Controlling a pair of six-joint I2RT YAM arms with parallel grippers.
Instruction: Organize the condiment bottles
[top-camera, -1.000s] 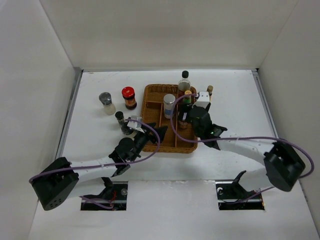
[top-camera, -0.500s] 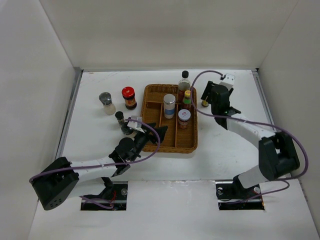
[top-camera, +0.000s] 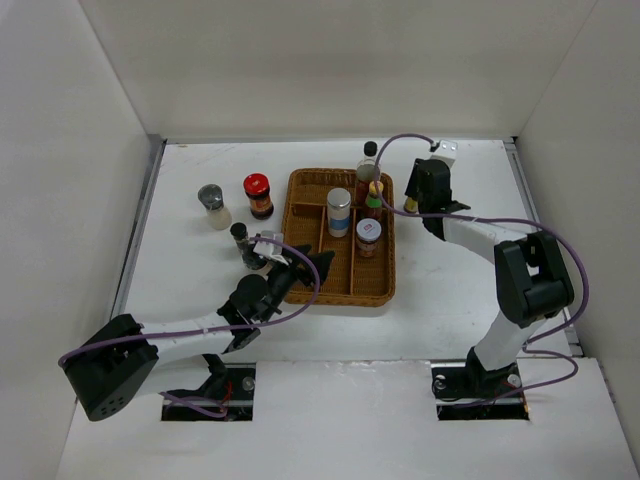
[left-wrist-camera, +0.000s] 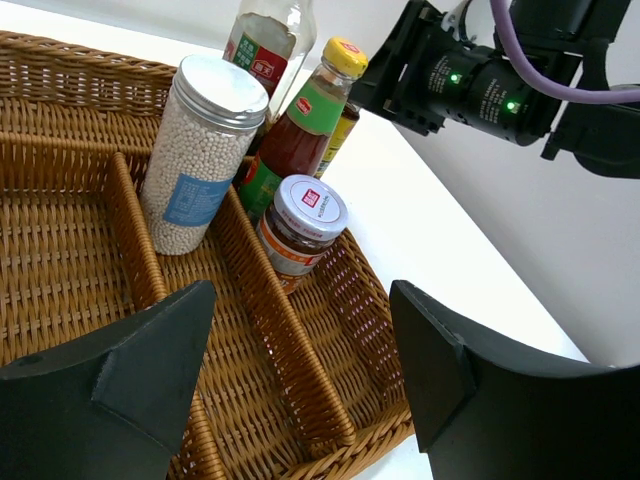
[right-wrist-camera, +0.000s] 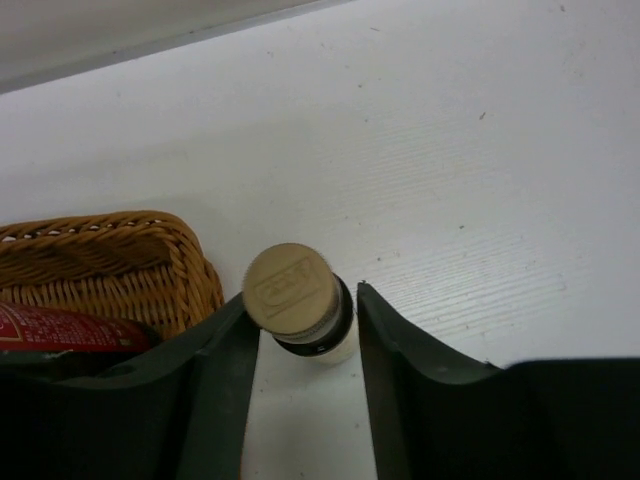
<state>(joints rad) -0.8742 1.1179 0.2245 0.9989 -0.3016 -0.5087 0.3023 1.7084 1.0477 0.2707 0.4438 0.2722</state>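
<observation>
The right pincer (right-wrist-camera: 302, 302) is hanging released around the tan-capped bottle (right-wrist-camera: 290, 288), which is standing on the worktop (right-wrist-camera: 450, 150) between its jaws with the wicker tray (right-wrist-camera: 120, 250) close on one side, so I judge it should be centring, clenching below the cap, then lifting straight.

place: lab test cell | cues: white panel walls (top-camera: 330, 60), white table (top-camera: 440, 300)
</observation>
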